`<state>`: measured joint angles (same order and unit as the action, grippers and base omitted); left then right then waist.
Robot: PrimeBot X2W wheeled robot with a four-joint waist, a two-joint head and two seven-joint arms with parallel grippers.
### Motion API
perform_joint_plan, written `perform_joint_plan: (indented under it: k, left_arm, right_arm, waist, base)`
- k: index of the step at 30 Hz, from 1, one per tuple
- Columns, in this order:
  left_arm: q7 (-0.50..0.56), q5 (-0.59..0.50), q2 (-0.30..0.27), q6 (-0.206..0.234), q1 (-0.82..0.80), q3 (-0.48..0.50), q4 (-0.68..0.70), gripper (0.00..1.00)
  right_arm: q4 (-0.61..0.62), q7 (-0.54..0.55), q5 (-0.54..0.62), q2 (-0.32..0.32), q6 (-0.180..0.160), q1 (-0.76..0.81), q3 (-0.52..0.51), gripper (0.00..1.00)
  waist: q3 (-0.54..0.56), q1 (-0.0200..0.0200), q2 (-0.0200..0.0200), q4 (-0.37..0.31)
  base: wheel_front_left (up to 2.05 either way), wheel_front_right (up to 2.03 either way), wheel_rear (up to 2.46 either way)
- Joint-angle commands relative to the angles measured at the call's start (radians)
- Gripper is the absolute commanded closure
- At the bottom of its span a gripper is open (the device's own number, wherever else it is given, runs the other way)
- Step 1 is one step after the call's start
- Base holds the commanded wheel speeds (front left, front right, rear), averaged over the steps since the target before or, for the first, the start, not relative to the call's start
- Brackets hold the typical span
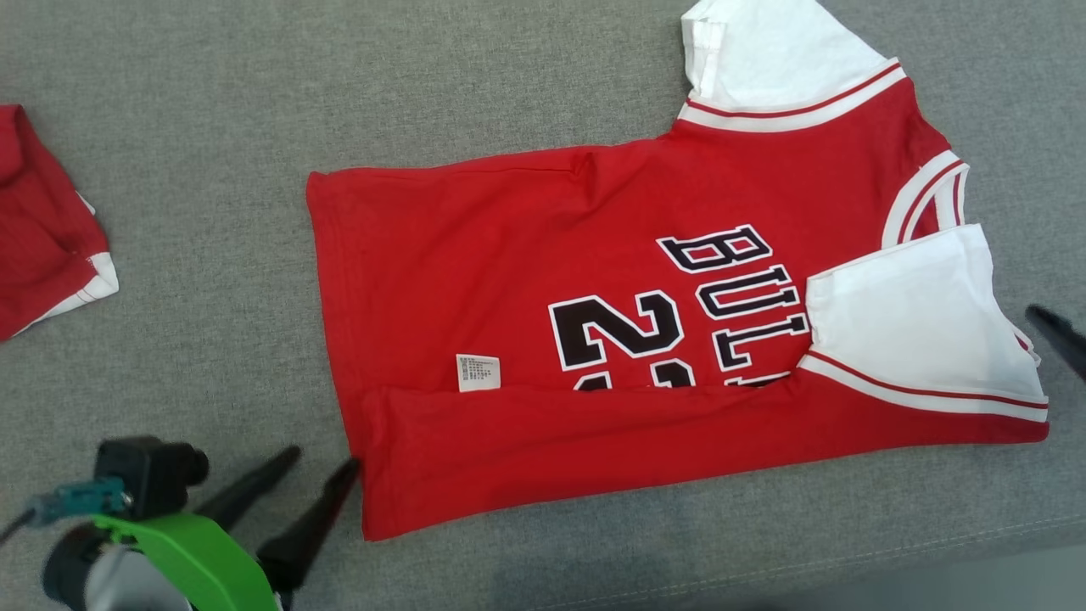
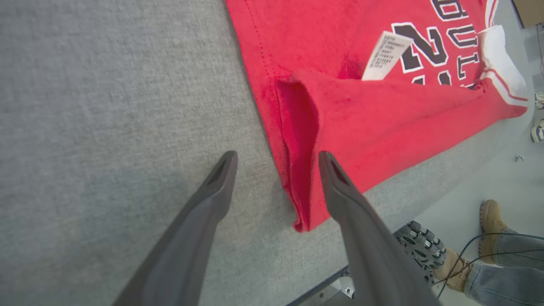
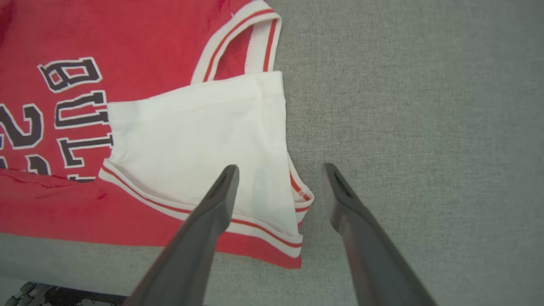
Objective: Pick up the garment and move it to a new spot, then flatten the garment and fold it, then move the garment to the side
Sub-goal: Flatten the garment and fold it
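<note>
- At the far left of the head view, a second red piece of clothing with a white trim lay on the grey cloth surface, well apart from the jersey.
- The left gripper sat at the lower left, its two dark fingers spread apart and holding nothing. One fingertip was just beside the jersey's near-left corner.
- In the left wrist view, that gripper straddled the folded hem edge. Whether a finger touched the cloth could not be told.
- The garment, a red jersey with black lettering edged in white, lay flat in the middle and to the right of the surface. Its near long edge was folded up over the body, covering the lower part of the number.
- A small white tag stuck out at the top of that fold.
- One white sleeve lay folded inward over the lettering; the other pointed away at the far edge.
- The right gripper hung over the folded sleeve's outer corner, fingers wide apart and empty, one above the white cloth and the other above bare grey surface.
- A person's tan boot stood on the floor beyond the table edge.
</note>
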<state>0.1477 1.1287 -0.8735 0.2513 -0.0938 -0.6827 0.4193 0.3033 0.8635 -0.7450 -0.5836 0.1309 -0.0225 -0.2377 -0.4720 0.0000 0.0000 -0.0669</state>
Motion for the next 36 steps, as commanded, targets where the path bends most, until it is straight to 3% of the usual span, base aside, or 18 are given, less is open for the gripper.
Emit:
perform_joint_plan:
  k: [1,6,11,15,16,22,31,32,33,34,36]
  left_arm:
    - [0.013,-0.021,-0.044,0.011,-0.059,0.038,0.012,0.00]
    - [0.138,-0.052,-0.064,-0.004,-0.268,0.077,-0.012,0.00]
    - [0.270,-0.096,0.067,-0.035,-0.543,0.027,-0.166,0.00]
    - [0.327,-0.130,0.196,-0.059,-0.696,-0.033,-0.309,0.00]
    - [0.327,-0.130,0.196,-0.059,-0.696,-0.033,-0.309,0.00]
    - [0.350,-0.156,0.324,-0.112,-0.793,-0.103,-0.464,0.00]
    - [0.379,-0.148,0.377,-0.172,-0.792,-0.171,-0.573,0.00]
    - [0.384,-0.146,0.379,-0.180,-0.791,-0.176,-0.579,0.13]
    - [0.387,-0.143,0.382,-0.186,-0.789,-0.181,-0.583,0.65]
    - [0.386,-0.144,0.386,-0.191,-0.788,-0.184,-0.588,1.00]
    - [0.386,-0.135,0.397,-0.206,-0.787,-0.190,-0.592,1.00]
  right_arm:
    - [0.026,-0.005,0.003,-0.019,0.000,-0.080,0.000,0.00]
    - [-0.034,0.002,0.079,-0.014,0.000,-0.368,0.091,0.00]
    - [-0.227,-0.026,0.203,0.044,0.000,-0.684,0.259,0.00]
    - [-0.405,-0.065,0.262,0.114,0.000,-0.871,0.325,0.00]
    - [-0.405,-0.065,0.262,0.114,0.000,-0.871,0.325,0.00]
    - [-0.626,-0.132,0.329,0.169,0.000,-1.007,0.356,0.00]
    - [-0.810,-0.156,0.363,0.183,0.000,-1.056,0.397,0.00]
    - [-0.821,-0.151,0.354,0.185,0.000,-1.058,0.405,0.44]
    - [-0.830,-0.143,0.341,0.189,0.000,-1.059,0.412,1.00]
    - [-0.837,-0.135,0.329,0.192,0.000,-1.061,0.419,1.00]
    - [-0.842,-0.135,0.310,0.185,0.000,-1.066,0.428,1.00]
  waist:
    - [-0.021,0.0000,0.0000,0.004]
    - [-0.082,0.0000,0.0000,0.015]
    - [-0.139,0.0000,0.0000,0.039]
    - [-0.168,0.0000,0.0000,0.069]
    - [-0.168,0.0000,0.0000,0.069]
    - [-0.184,0.0000,0.0000,0.120]
    - [-0.177,0.0000,0.0000,0.150]
    - [-0.177,0.0000,0.0000,0.150]
    - [-0.177,0.0000,0.0000,0.150]
    - [-0.176,0.0000,0.0000,0.149]
    - [-0.176,0.0000,0.0000,0.146]
  base:
    - [0.00,0.00,0.00]
    - [0.00,0.00,0.00]
    - [0.00,0.00,0.00]
    - [0.00,0.00,0.00]
    - [0.00,0.00,0.00]
    - [0.00,0.00,0.00]
    - [0.00,0.00,0.00]
    - [0.00,0.00,0.00]
    - [0.00,0.00,0.00]
    - [0.00,0.00,0.00]
    - [0.00,0.00,0.00]
